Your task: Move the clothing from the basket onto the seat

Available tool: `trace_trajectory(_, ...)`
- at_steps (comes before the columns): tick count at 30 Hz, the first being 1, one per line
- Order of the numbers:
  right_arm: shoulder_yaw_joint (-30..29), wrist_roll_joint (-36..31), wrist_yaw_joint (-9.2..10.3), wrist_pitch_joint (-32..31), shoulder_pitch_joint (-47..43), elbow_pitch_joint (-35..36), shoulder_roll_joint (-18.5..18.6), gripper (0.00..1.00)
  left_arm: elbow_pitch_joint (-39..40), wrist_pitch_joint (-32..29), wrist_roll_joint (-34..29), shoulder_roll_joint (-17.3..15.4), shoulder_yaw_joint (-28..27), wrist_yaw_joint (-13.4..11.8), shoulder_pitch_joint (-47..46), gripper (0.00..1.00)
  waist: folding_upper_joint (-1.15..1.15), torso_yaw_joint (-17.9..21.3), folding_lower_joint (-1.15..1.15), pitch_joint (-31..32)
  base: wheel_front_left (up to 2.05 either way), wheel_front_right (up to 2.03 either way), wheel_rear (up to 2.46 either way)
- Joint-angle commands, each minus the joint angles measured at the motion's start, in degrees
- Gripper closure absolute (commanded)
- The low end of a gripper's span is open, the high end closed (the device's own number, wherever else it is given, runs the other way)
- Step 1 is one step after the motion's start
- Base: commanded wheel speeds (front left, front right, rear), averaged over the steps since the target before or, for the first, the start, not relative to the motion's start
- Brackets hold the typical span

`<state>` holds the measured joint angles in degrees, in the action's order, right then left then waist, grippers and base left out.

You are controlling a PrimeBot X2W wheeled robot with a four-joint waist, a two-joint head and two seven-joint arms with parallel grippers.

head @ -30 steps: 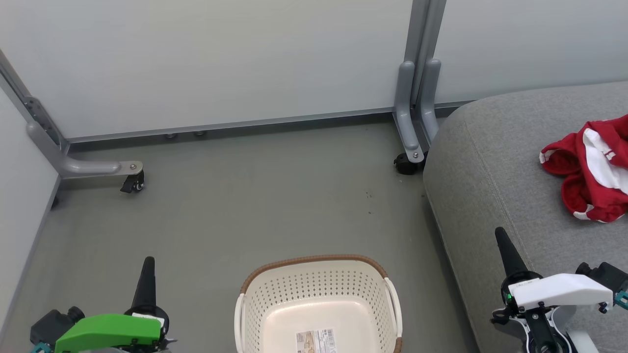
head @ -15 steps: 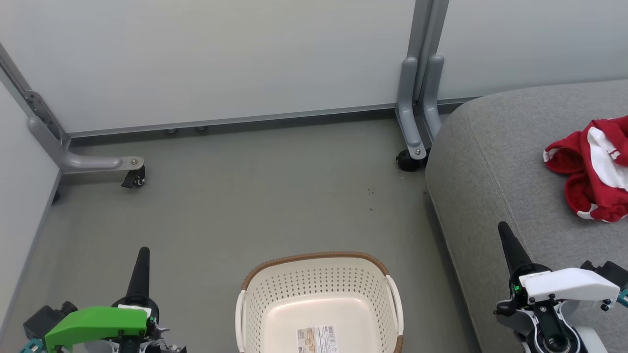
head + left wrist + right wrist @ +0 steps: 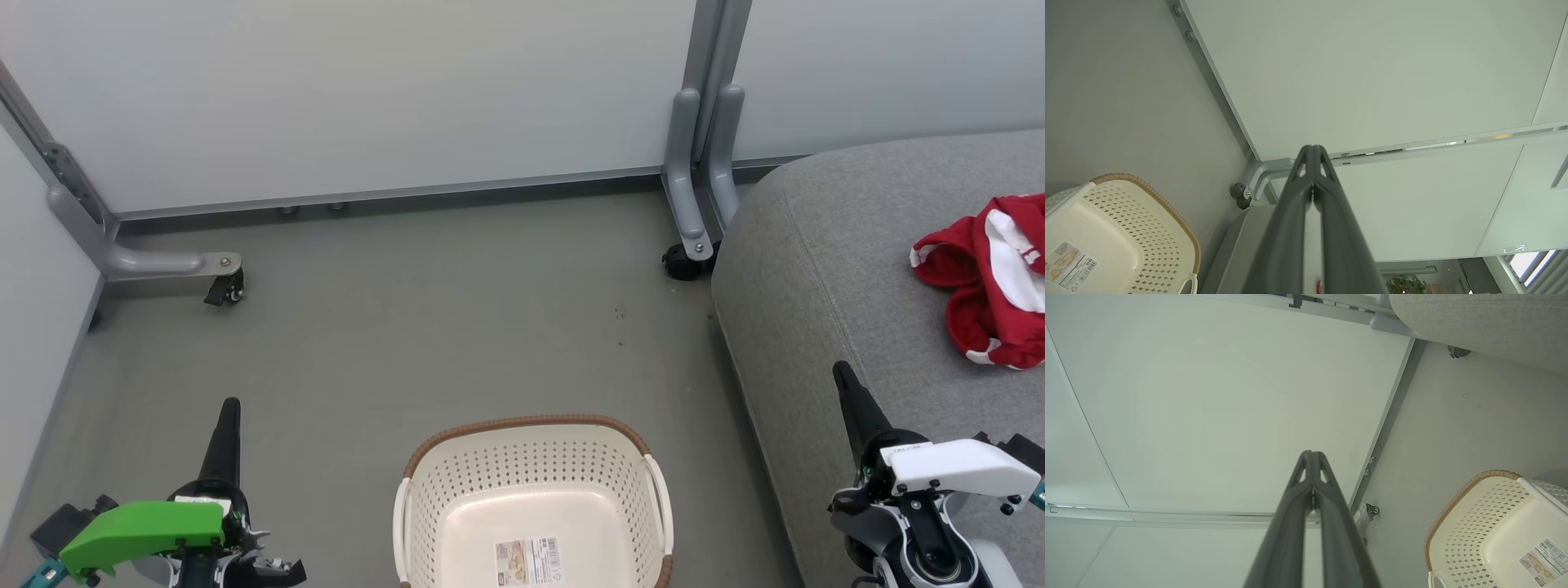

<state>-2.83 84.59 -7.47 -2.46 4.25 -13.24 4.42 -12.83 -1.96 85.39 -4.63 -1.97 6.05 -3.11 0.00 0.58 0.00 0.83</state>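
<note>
Clothing (image 3: 971, 318), red with white patches and trim, lies crumpled in a heap on the seat (image 3: 824, 269), at the right edge of the head view and partly cut off by it. That seat is a broad grey fabric cushion with a rounded corner and a stitched seam running along its top. It stands on a dull grey-green floor (image 3: 424, 327) marked with a few small dark specks. On the floor to the seat's left, near but apart from it, sits the basket (image 3: 531, 478), its smooth bottom bare around a printed label (image 3: 528, 562) stuck near the front. Pale panels (image 3: 367, 98) close off the back and left of the space, joined by a grey post (image 3: 709, 73) whose curved feet end in a black caster (image 3: 682, 265) just beside the seat's corner. Another foot (image 3: 163, 263) with a caster reaches out from the left corner. The left gripper (image 3: 229, 408) hangs over the floor left of the basket, fingers pressed together and holding nothing. The right gripper (image 3: 841, 371) hangs above the seat's near edge, well short of the clothing, its fingers likewise pressed together and empty. In the left wrist view a window (image 3: 1533, 261) and a plant (image 3: 1406, 283) show past the panels.
</note>
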Motion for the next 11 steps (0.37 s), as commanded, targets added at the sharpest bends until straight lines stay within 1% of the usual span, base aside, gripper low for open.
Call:
trace_trajectory(1, -0.3, 1.3, -0.04, -0.4, 1.1, -0.1, 0.1, 1.00, 0.1, -0.4, 1.2, -0.3, -0.5, 0.4, -1.5, 1.00, 0.00, 0.0, 0.00, -0.1, 0.00, 0.00, 0.00)
trace_trajectory(11, -1.2, 5.3, -0.04, -1.6, 1.6, -0.4, -0.1, 1.00, -0.6, -1.6, 5.1, -0.2, -1.4, 1.1, -2.5, 1.00, 0.00, -0.3, 0.00, -0.5, 0.00, 0.00, 0.00)
